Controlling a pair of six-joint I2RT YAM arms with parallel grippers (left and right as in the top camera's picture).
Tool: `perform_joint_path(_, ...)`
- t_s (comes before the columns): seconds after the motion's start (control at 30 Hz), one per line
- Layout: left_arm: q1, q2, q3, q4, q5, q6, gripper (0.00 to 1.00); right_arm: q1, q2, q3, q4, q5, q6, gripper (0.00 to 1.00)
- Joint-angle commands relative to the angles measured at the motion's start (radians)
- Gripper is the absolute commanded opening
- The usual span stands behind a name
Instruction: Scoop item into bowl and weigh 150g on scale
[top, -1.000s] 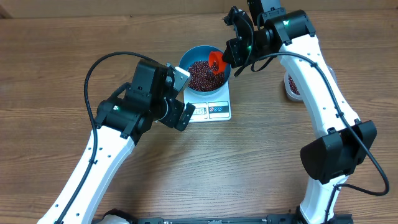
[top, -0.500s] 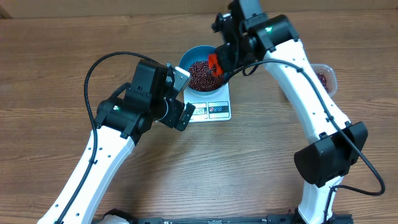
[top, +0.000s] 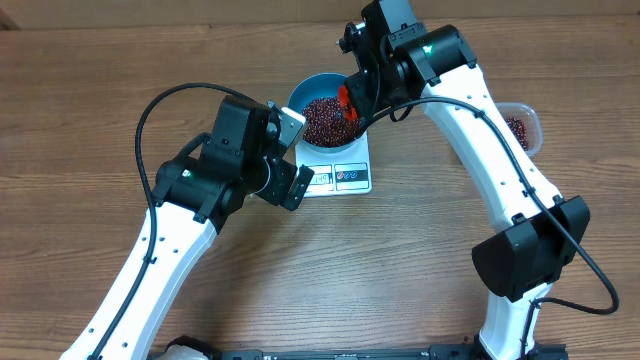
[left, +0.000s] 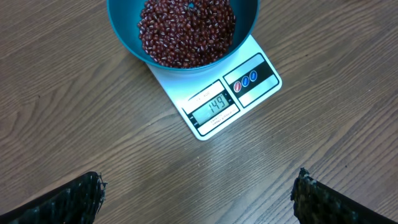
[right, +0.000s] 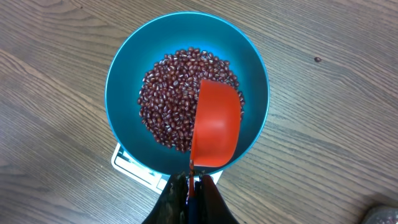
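Observation:
The blue bowl (top: 294, 104) stands on the white scale (top: 350, 176) and holds a heap of red-brown beans (top: 320, 120). My right gripper (top: 362, 90) is shut on the handle of an orange scoop (top: 347, 100) that hangs over the bowl's right side. In the right wrist view the scoop (right: 216, 124) tilts over the beans (right: 168, 99) inside the bowl (right: 124, 87), and no beans show on its visible face. My left gripper (top: 300, 155) stands open beside the scale's left front, nothing between its fingers (left: 62, 205). The scale's display (left: 214, 104) reads 149.
A clear plastic tub (top: 521, 128) with more beans stands at the right, behind my right arm. A lone bean (right: 317, 60) lies on the wooden table beside the bowl. My left arm crosses the table's front left.
My right arm has swung a little left, keeping the scoop over the beans and uncovering more of the tub. The left arm has not moved.

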Motion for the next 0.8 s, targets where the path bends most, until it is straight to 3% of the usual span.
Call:
perform_joint_path(0.0,-0.006,0.006,0.001,0.002,0.014,0.019,0.99,-0.001,-0.04,0.033,0.007,-0.042,-0.008,0.04)
perform_joint_path(0.53,-0.006,0.006,0.001,0.002,0.014,0.019,1.0,-0.161,-0.04,0.033,0.004,-0.398,-0.008,0.04)
perform_joint_path(0.77,-0.006,0.006,0.001,0.002,0.014,0.019,1.0,-0.21,-0.04,0.033,-0.017,-0.435,-0.009,0.04)
